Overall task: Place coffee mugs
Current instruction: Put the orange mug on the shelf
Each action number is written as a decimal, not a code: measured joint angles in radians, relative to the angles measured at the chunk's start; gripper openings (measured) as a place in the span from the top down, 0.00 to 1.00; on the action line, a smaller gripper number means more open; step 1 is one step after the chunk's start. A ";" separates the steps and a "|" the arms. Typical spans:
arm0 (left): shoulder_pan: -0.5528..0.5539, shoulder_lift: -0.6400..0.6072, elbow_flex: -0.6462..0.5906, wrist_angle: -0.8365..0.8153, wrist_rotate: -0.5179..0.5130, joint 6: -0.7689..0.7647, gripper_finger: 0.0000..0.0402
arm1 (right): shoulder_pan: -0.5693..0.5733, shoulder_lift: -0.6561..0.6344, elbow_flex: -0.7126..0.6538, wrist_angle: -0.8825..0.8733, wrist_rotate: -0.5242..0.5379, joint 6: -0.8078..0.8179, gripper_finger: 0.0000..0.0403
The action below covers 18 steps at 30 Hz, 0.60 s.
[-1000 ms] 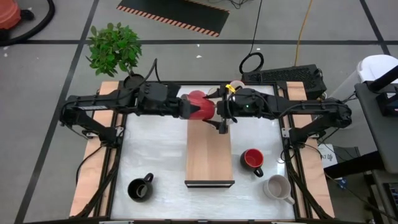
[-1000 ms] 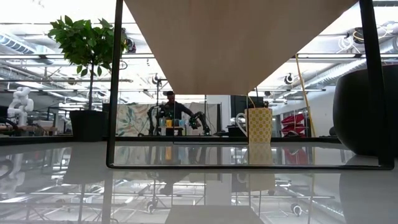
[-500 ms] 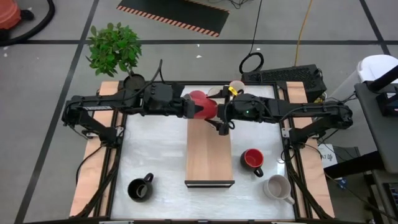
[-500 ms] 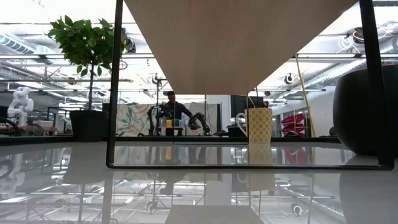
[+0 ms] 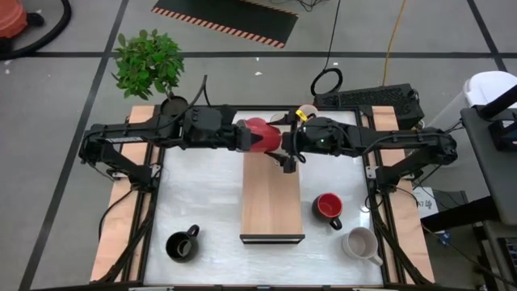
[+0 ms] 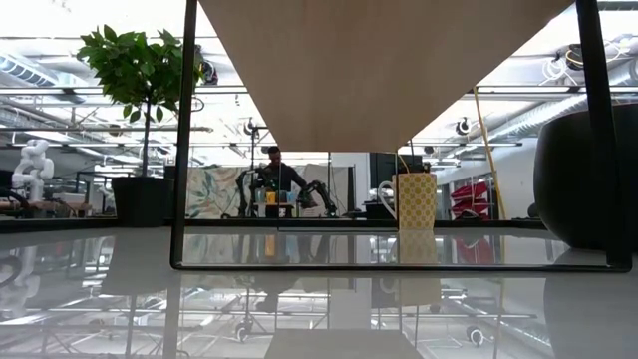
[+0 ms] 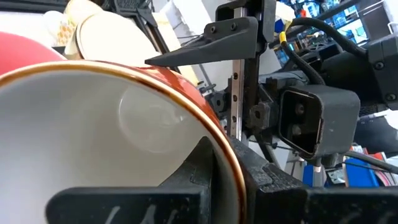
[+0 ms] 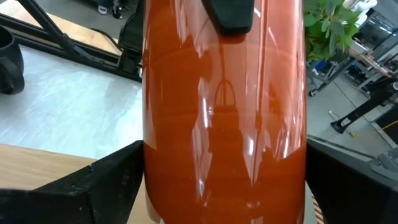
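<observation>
My left gripper holds a pink-red mug with a white inside and a gold rim, above the far end of the wooden shelf. My right gripper meets the same mug from the table's right; the mug's body fills the space between its fingers. A red mug, a black mug and a pale mug stand on the table by their bases. A cream mug stands at the far edge and also shows in the low view. My left gripper pinches the mug's wall at the rim, one finger inside the mug and one outside. It comes level from the table's left. The mug lies on its side, mouth toward my left wrist, lifted clear of the shelf. My right gripper has the mug's round body between its two fingers, one on each side, with no gap showing. It comes level from the table's right, at the mug's bottom end. The mug is clear of the shelf.
The wooden shelf stands on thin black legs in the middle of the white table. A potted plant stands off the far left corner. A person shows far off in the room.
</observation>
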 joint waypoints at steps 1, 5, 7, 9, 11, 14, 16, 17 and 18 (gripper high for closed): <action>-0.001 0.000 0.000 -0.001 0.000 0.000 0.94 | 0.000 0.000 0.000 0.001 0.001 0.001 0.07; -0.004 0.000 0.000 0.000 0.008 0.001 0.94 | 0.000 0.000 0.000 0.003 0.000 0.003 0.08; -0.004 0.000 0.000 -0.001 0.008 0.002 0.94 | 0.000 0.000 0.000 0.005 0.000 0.002 0.08; -0.004 0.000 0.000 -0.004 0.008 -0.002 0.92 | 0.000 0.000 0.000 0.006 0.000 0.001 0.08; -0.004 0.000 0.002 -0.009 0.008 -0.015 0.89 | 0.001 0.000 0.000 0.014 -0.001 -0.003 0.08; -0.004 0.002 0.002 -0.009 0.018 -0.031 0.84 | 0.006 0.001 0.000 0.018 -0.001 -0.005 0.08; -0.005 0.002 0.002 0.001 0.022 -0.033 0.83 | 0.007 0.000 -0.001 0.018 -0.002 -0.005 0.08; -0.005 0.002 0.002 0.006 0.023 -0.032 0.82 | 0.008 0.000 0.000 0.021 -0.002 -0.005 0.08; -0.005 0.002 0.002 0.008 0.023 -0.031 0.82 | 0.012 0.000 0.000 0.023 -0.001 -0.003 0.08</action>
